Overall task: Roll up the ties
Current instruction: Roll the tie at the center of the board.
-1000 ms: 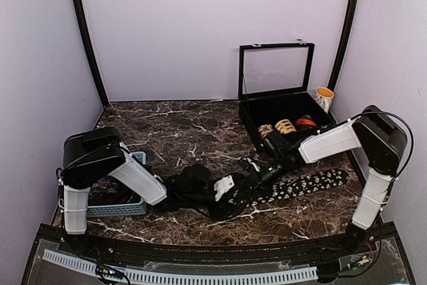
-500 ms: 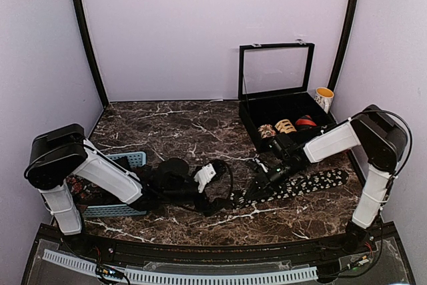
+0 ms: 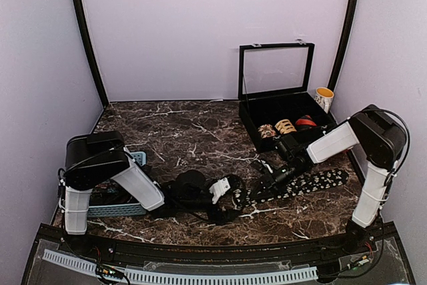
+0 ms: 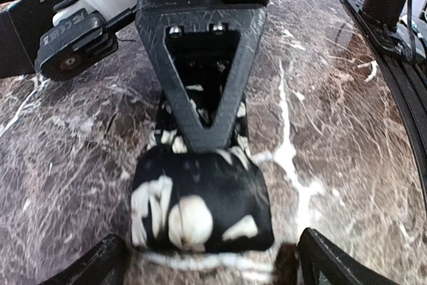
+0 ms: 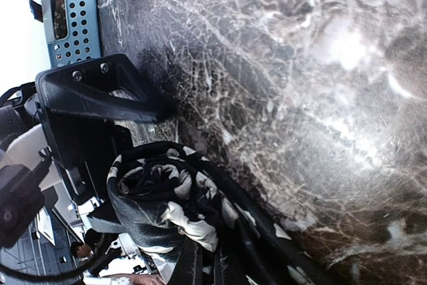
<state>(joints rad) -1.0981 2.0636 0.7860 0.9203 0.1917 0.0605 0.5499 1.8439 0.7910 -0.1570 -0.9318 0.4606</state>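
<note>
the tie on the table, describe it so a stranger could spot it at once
Find the open black case at the back right of the marble table. Just in front of it lies a long black tie with white print, its left end wound into a small roll. Unlike the coils inside the case, it lies mostly unrolled.

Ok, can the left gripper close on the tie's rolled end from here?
Likely yes: the left gripper is open, straddling the rolled end, nothing between. The right gripper holds the tie beyond.
</note>
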